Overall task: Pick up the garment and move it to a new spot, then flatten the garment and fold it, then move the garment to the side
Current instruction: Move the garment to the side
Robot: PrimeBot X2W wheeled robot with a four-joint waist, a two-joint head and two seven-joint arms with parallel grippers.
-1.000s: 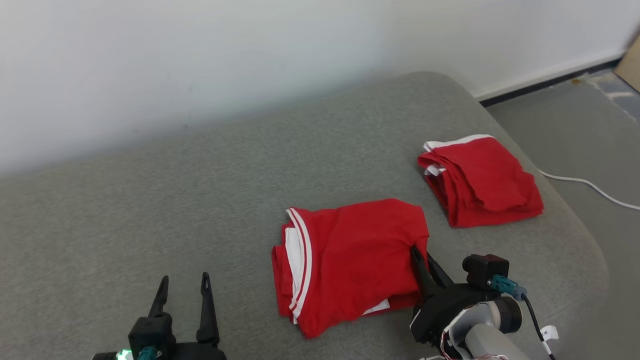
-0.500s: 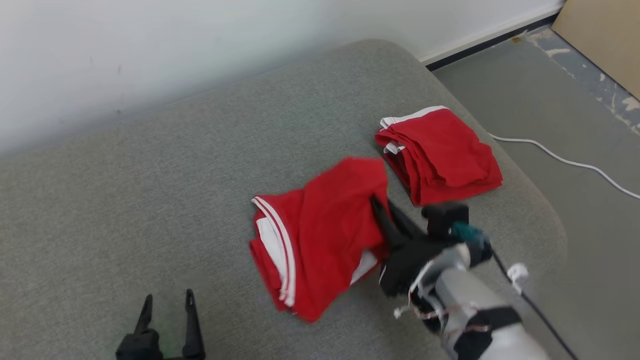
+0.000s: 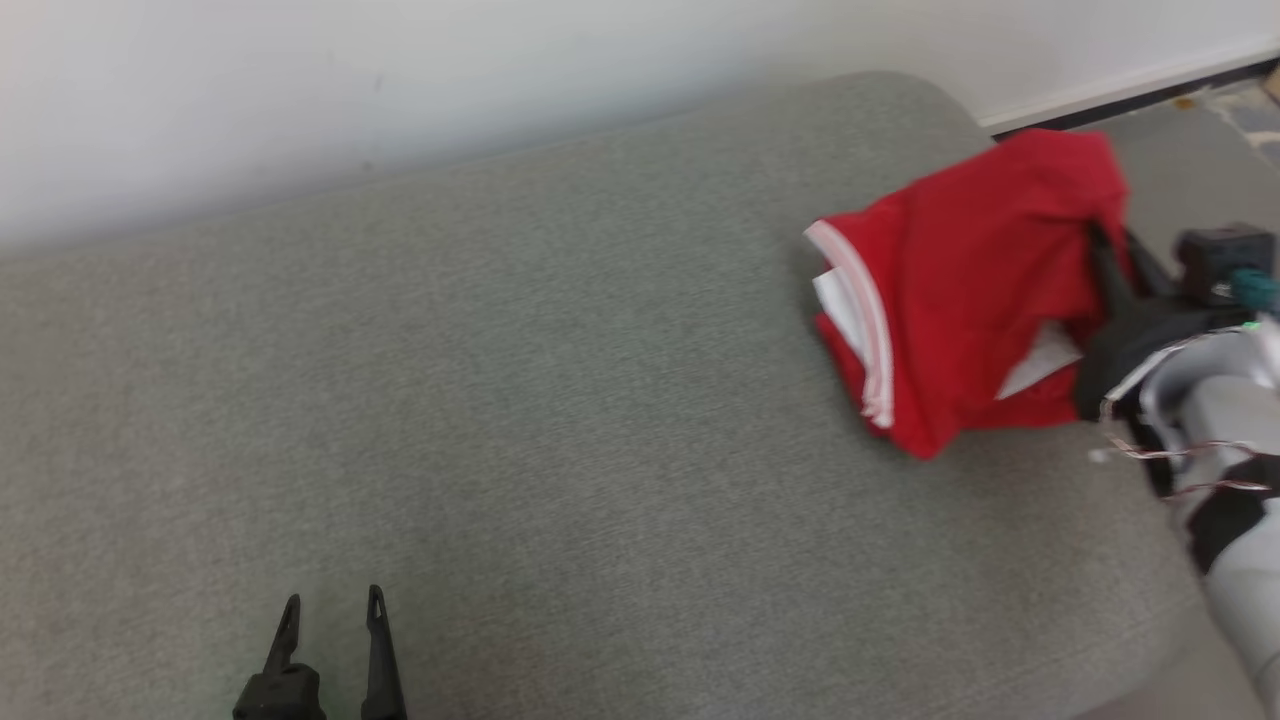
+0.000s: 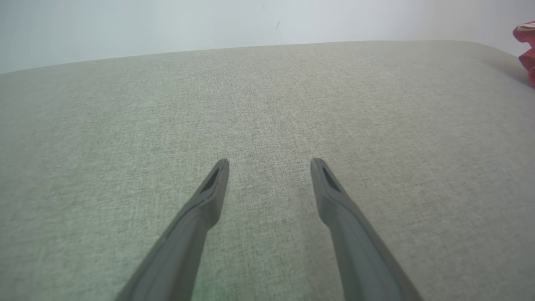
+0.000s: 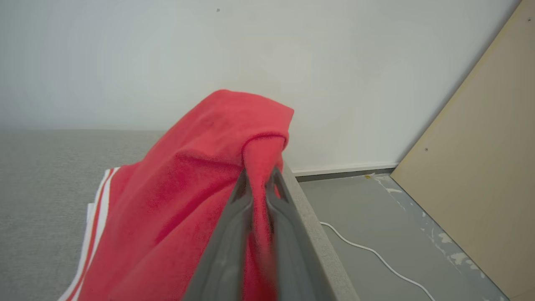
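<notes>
The garment (image 3: 960,300) is red with white trim and hangs folded over the right end of the grey cushion (image 3: 500,350). My right gripper (image 3: 1108,240) is shut on its right edge and holds that edge raised. In the right wrist view the red cloth (image 5: 188,188) drapes over and between the fingers of the right gripper (image 5: 259,175). My left gripper (image 3: 333,600) stands open at the lower left with nothing between its fingers, low over bare cushion (image 4: 267,104) in front of the left gripper (image 4: 269,163). A bit of red cloth (image 4: 527,46) shows at that view's right edge.
The cushion's rounded right edge (image 5: 309,225) drops to a grey floor (image 5: 376,200) with a white cable (image 5: 368,251) on it. A beige board (image 5: 480,167) leans at the right. A pale wall (image 3: 400,80) runs behind the cushion.
My right gripper has lifted the garment's edge and carried it toward the cushion's far right corner. The head camera has shifted. The left gripper stays open and low.
</notes>
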